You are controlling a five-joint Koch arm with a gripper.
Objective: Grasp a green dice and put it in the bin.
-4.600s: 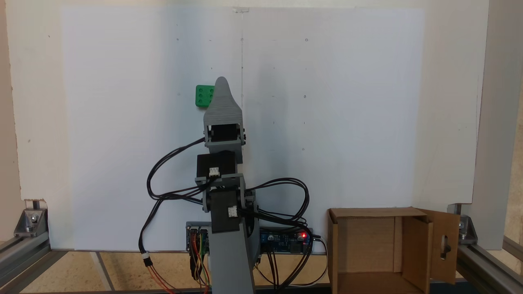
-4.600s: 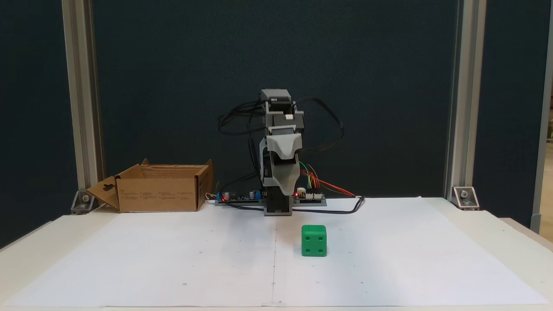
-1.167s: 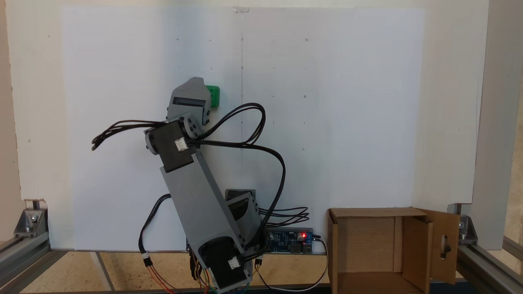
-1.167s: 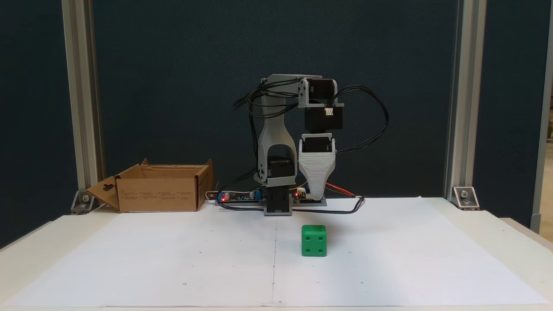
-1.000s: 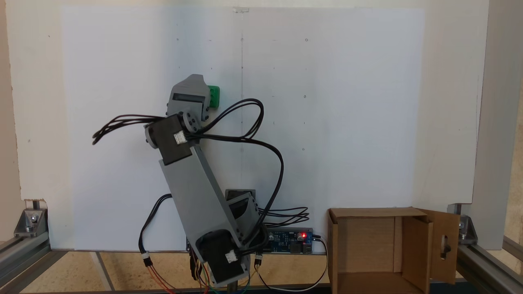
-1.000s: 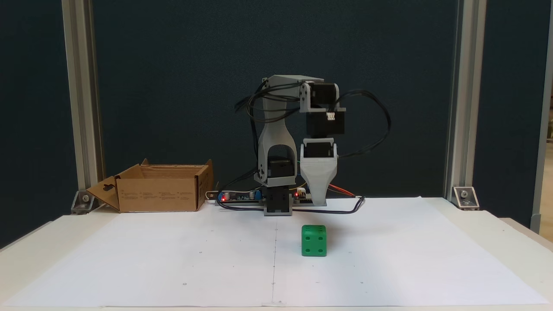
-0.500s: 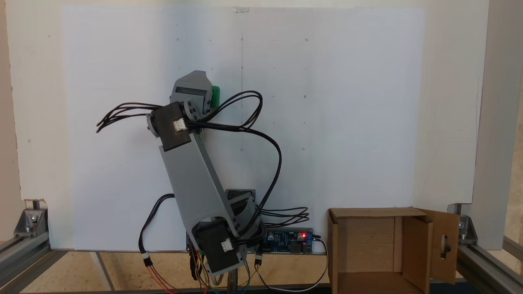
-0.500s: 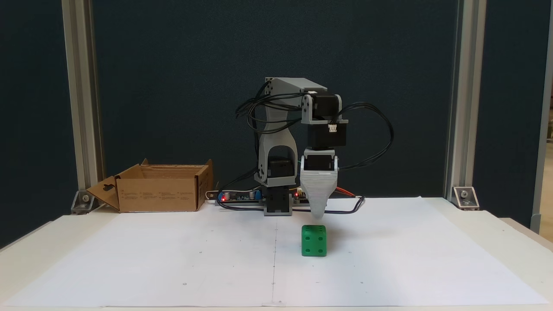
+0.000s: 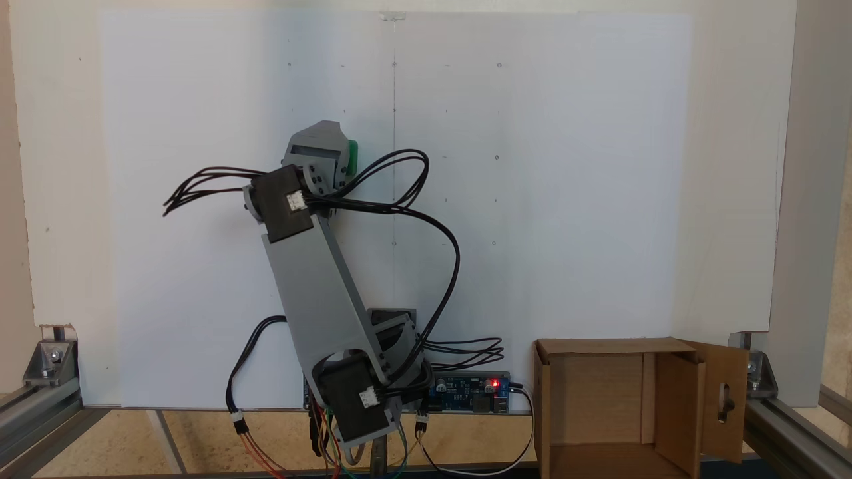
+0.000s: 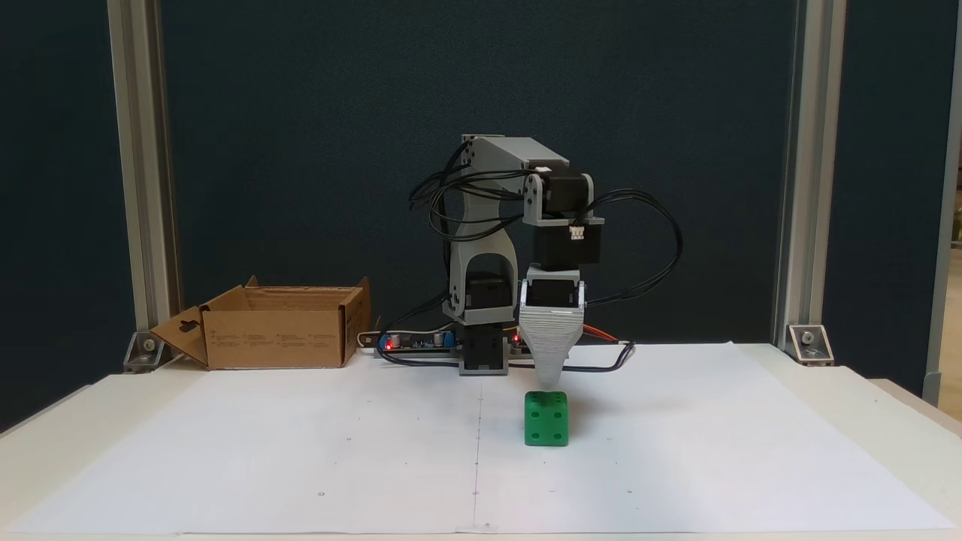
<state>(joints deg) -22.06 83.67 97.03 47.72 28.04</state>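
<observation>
The green dice (image 10: 546, 418) sits on the white paper just right of its centre line, four pips facing this fixed view. My gripper (image 10: 551, 383) points straight down, and its tip hovers just above the dice's top face. A single grey tapered jaw shows, so its opening is not readable. Seen from above, the grey wrist housing (image 9: 314, 152) covers most of the dice (image 9: 352, 156), leaving a green sliver at its right side. The bin (image 10: 278, 334), an open brown cardboard box with a slotted side flap, stands at the back left, and in the other fixed view the bin (image 9: 602, 399) is at the lower right.
White paper (image 10: 301, 451) covers the table. A controller board with red lights (image 10: 409, 343) lies beside the arm's base. Black cables (image 9: 432, 219) loop out from the arm. Aluminium frame posts (image 10: 795, 188) stand at both back corners.
The arm unfolded from its resting pose and reached out over the dice. The gripper came down until its tip is just above the dice. The dice has not moved.
</observation>
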